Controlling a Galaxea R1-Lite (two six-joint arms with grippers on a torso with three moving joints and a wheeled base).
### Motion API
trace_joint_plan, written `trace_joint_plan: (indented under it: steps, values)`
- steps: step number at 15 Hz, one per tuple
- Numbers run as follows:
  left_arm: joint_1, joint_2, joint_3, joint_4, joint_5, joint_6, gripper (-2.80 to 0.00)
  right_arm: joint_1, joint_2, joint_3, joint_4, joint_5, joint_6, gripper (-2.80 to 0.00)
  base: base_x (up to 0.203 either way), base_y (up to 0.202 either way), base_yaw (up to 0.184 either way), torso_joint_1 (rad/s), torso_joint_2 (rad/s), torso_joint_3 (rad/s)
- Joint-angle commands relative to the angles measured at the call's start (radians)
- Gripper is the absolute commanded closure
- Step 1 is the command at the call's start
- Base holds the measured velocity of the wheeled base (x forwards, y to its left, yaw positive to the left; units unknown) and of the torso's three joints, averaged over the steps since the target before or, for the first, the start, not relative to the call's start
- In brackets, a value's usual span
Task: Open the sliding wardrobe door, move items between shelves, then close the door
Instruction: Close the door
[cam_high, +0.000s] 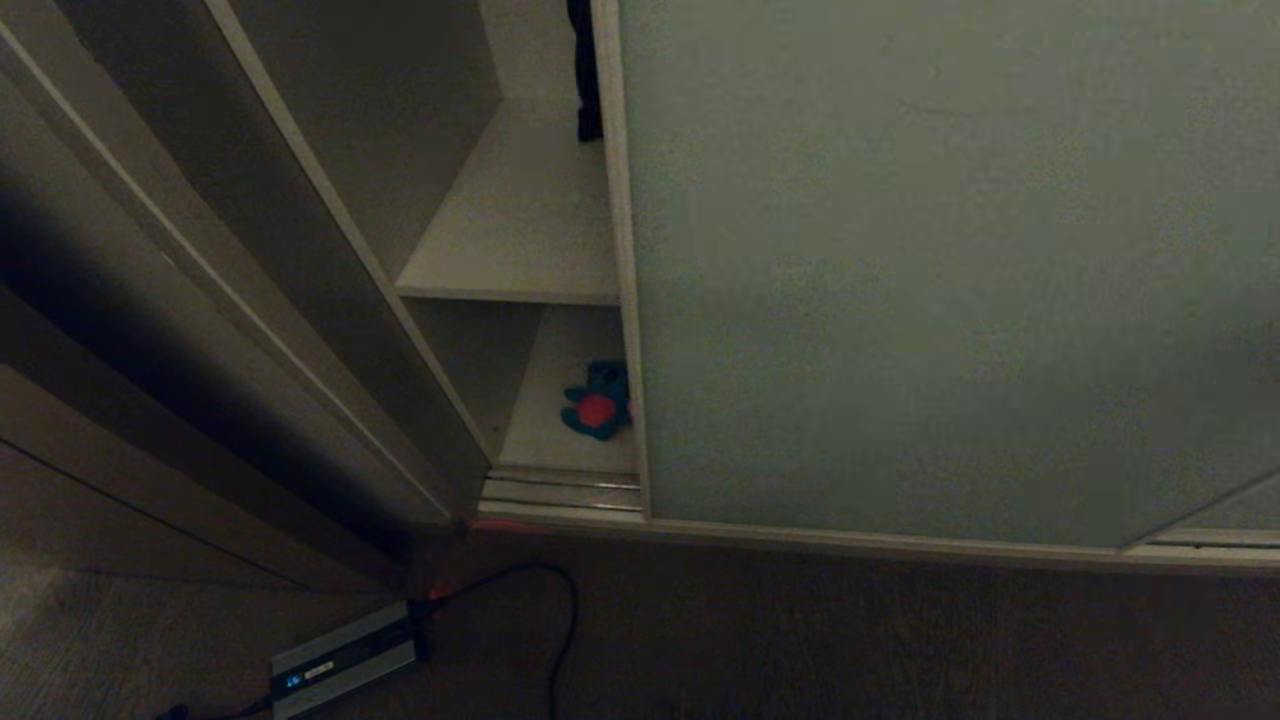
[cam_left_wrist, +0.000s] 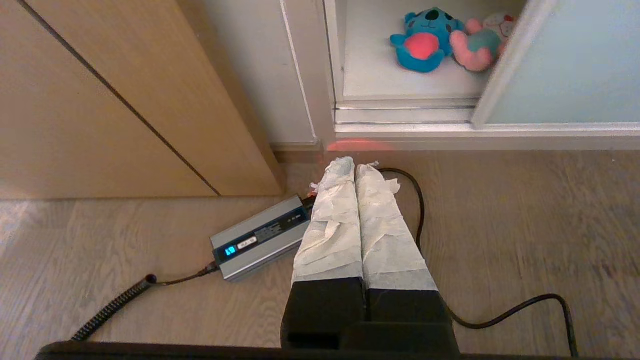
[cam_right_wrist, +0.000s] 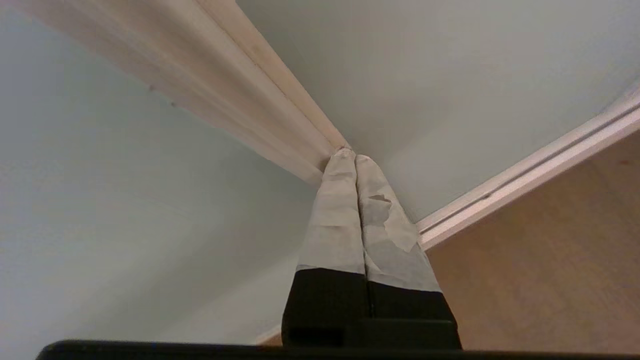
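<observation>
A: Nearest the lens, the left gripper is hanging over the wooden floor, its taped fingers pressed together on nothing, with a grey power brick and its black cable lying just beside the tips.

B: And the right gripper?

A: Its fingers are also lying flat against each other, tips sitting at the pale metal frame where two grey-green panels are meeting; it looks to be touching the frame, though I cannot be sure.

B: Where is the sliding wardrobe door standing?

A: It is filling the centre and right of the head view, leaving a narrow gap at centre left. In that gap a dark thing is showing at the upper shelf's back right, and the teal-blue toy is lying on the lower shelf.

B: The pink toy?

A: In the upper right of the left wrist view, touching the blue one, partly behind the door's edge.
</observation>
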Motion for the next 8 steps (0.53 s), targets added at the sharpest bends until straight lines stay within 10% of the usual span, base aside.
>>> trace_joint_plan:
  steps: [1, 8]
  values:
    - [0.000, 0.002, 0.000, 0.000, 0.000, 0.000, 0.00, 0.008, -0.078, 0.054, -0.005, 0.008, 0.001, 0.00, 0.000, 0.000, 0.000, 0.000, 0.00, 0.000]
    - [0.000, 0.002, 0.000, 0.000, 0.000, 0.001, 0.00, 0.021, -0.263, 0.272, -0.005, 0.063, -0.003, 0.00, 0.000, 0.000, 0.000, 0.000, 0.00, 0.000]
